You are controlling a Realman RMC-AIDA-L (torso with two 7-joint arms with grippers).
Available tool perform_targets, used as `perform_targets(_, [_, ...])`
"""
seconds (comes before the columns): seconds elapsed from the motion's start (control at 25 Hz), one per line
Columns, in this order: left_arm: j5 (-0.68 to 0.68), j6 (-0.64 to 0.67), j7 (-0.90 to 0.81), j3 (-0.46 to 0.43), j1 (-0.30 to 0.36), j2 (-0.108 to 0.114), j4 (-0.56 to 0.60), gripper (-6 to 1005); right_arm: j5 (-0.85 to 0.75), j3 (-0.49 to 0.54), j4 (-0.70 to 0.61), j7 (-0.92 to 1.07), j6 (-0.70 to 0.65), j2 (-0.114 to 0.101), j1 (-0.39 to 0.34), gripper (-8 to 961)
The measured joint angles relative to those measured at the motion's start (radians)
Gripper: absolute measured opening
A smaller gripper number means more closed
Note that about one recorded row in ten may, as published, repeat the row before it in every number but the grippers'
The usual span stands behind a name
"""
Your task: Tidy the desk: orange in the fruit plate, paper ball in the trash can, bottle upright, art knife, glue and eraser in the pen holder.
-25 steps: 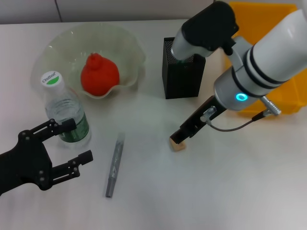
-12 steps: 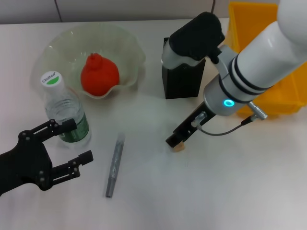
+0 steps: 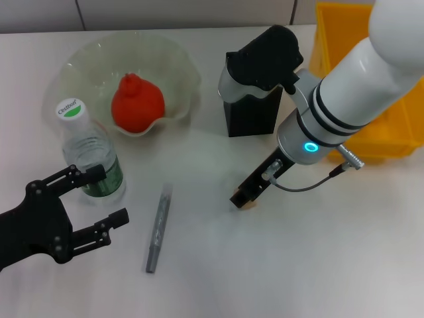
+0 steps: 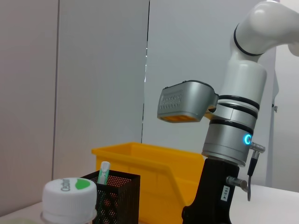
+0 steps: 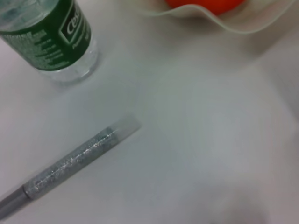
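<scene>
The orange lies in the pale green fruit plate. The bottle stands upright in front of the plate, cap on. My left gripper is open just beside the bottle, holding nothing. A grey glittery pen-shaped stick lies flat; whether it is the art knife or the glue I cannot tell. My right gripper is down on the tan eraser, covering most of it. The black pen holder stands behind, the yellow trash can to its right. The paper ball is out of view.
In the left wrist view a white and green stick stands in the pen holder, with the yellow bin behind it. The right wrist view shows the bottle, the grey stick and the plate rim.
My right arm has swung a little to the left and its gripper now covers more of the eraser. The left arm, bottle and grey stick have not moved.
</scene>
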Motion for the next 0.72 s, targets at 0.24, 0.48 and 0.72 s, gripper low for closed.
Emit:
perform_targets(0.24, [0.0,0.0,0.0,-0.003,0.0,0.0,0.0,786,0.025,-0.006,0.038,-0.001,0.019,0.0,0.014,407])
perform_targets(0.48, [0.0,0.0,0.0,-0.003,0.0,-0.001,0.0,786,0.025,-0.011,0.044,-0.002,0.016,0.0,0.021,293])
perform_targets(0.72, [0.0,0.0,0.0,-0.002,0.0,-0.002,0.0,786,0.025,-0.01,0.037,-0.007,0.008,-0.002,0.017,233])
